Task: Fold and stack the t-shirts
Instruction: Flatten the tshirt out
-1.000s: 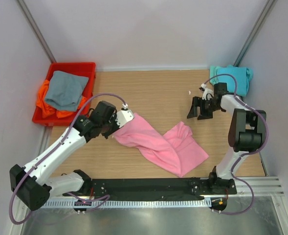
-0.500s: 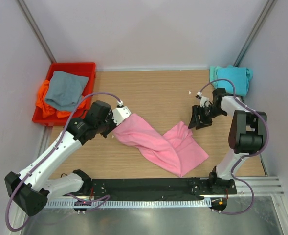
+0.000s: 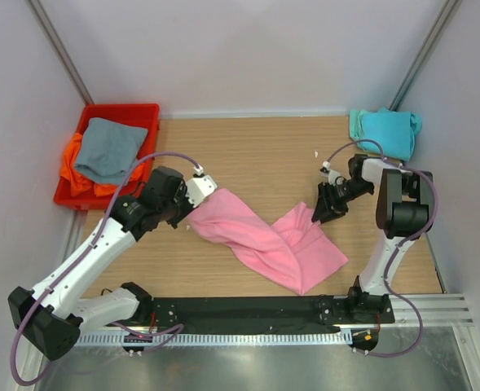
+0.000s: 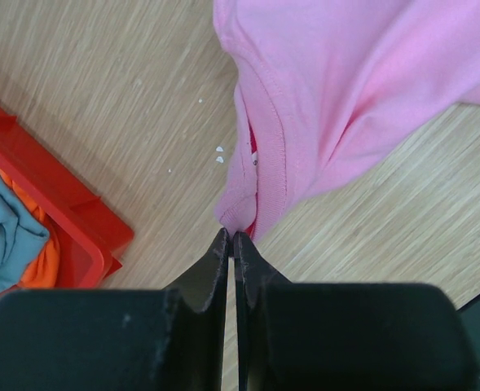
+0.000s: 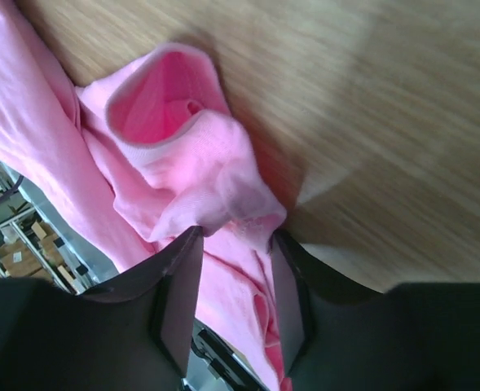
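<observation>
A pink t-shirt (image 3: 264, 240) lies crumpled and twisted across the middle of the table. My left gripper (image 3: 192, 212) is at its upper-left end. In the left wrist view the left gripper (image 4: 233, 235) is shut on the hem of the pink t-shirt (image 4: 345, 98). My right gripper (image 3: 320, 213) is down on the shirt's upper-right bunch. Its jaws (image 5: 235, 236) stand open, with a fold of pink cloth (image 5: 182, 147) filling the gap between the fingers. A teal t-shirt (image 3: 384, 130) lies folded at the far right corner. A grey t-shirt (image 3: 105, 151) lies over an orange one (image 3: 101, 189).
The red bin (image 3: 125, 110) with the grey and orange shirts stands at the far left, and its corner (image 4: 52, 195) is close to my left gripper. Grey walls close in the table on three sides. The arms' black base rail (image 3: 248, 314) runs along the near edge.
My right gripper has come down and toward the near edge from near the teal t-shirt onto the pink shirt's bunch, with its jaws narrowing. My left arm has stayed almost still with the hem held.
</observation>
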Robot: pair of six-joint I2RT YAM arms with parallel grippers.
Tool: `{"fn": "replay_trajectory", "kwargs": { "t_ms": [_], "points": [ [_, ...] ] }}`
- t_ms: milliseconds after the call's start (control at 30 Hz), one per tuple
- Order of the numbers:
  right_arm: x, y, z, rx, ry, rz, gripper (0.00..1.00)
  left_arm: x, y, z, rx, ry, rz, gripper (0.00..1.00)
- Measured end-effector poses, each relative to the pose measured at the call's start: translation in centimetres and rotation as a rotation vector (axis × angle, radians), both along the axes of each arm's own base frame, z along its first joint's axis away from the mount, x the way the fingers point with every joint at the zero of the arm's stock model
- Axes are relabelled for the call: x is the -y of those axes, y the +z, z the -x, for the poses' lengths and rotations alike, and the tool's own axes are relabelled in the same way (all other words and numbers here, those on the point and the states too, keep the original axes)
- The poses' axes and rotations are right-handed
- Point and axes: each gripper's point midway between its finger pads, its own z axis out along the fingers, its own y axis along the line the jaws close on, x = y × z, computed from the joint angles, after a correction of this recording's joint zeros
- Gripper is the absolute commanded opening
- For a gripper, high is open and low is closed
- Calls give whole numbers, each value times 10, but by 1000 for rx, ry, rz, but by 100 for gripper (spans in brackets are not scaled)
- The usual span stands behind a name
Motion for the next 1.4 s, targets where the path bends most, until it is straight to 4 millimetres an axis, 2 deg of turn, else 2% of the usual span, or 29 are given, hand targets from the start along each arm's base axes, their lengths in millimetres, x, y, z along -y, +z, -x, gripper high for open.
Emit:
{"fn": "replay_trajectory", "kwargs": {
  "t_ms": [33, 67, 167, 367, 467, 533, 567, 667, 733, 800, 867, 900, 933, 967, 1033, 1067, 1167, 1233, 1267, 1400],
  "points": [
    [0, -1, -2, 1, 1, -3, 37, 0, 0, 0, 1, 0, 2, 5],
    [0, -3, -5, 9, 1, -2, 25, 0, 1, -1, 3, 2, 5, 5],
    [0, -7, -10, 20, 0, -1, 2, 0, 1, -3, 9, 8, 9, 5],
    [1, -6, -18, 43, -6, -1, 1, -1, 1, -5, 17, 11, 6, 4],
    [4, 13, -27, 102, -8, 14, 1, -4, 4, -12, 47, 16, -17, 3],
    [6, 40, -41, 186, -8, 30, 2, -5, 9, -19, 70, 14, -40, 3],
    [8, 60, -50, 243, -10, 42, 2, -4, 15, -25, 88, 10, -50, 1],
    [15, 139, -85, 492, -25, 77, 1, 3, 41, -48, 161, 8, -55, 1],
    [19, 192, -99, 650, -42, 95, 1, 10, 63, -65, 225, 13, -43, 1],
    [24, 241, -100, 782, -68, 108, 1, 16, 90, -80, 298, 23, -18, 1],
    [28, 273, -95, 866, -93, 118, 1, 20, 116, -92, 368, 32, 5, 1],
    [30, 286, -92, 898, -109, 122, 1, 22, 137, -100, 423, 45, 25, 1],
    [31, 295, -89, 919, -122, 125, 1, 23, 142, -102, 438, 49, 31, 1],
    [34, 301, -88, 934, -136, 128, 1, 24, 156, -106, 472, 59, 48, 4],
    [37, 306, -85, 942, -159, 136, 1, 25, 175, -109, 521, 72, 83, 10],
    [40, 305, -85, 938, -169, 141, 1, 26, 181, -109, 534, 71, 99, 26],
    [44, 285, -83, 886, -183, 152, 1, 29, 178, -99, 505, 52, 138, 55],
    [44, 260, -78, 820, -182, 154, 1, 28, 160, -87, 454, 41, 150, 62],
    [44, 248, -75, 786, -179, 156, 2, 26, 145, -78, 412, 37, 148, 69],
    [44, 194, -54, 633, -165, 164, 1, 5, 80, -42, 259, 43, 77, 79]
  ]
}}
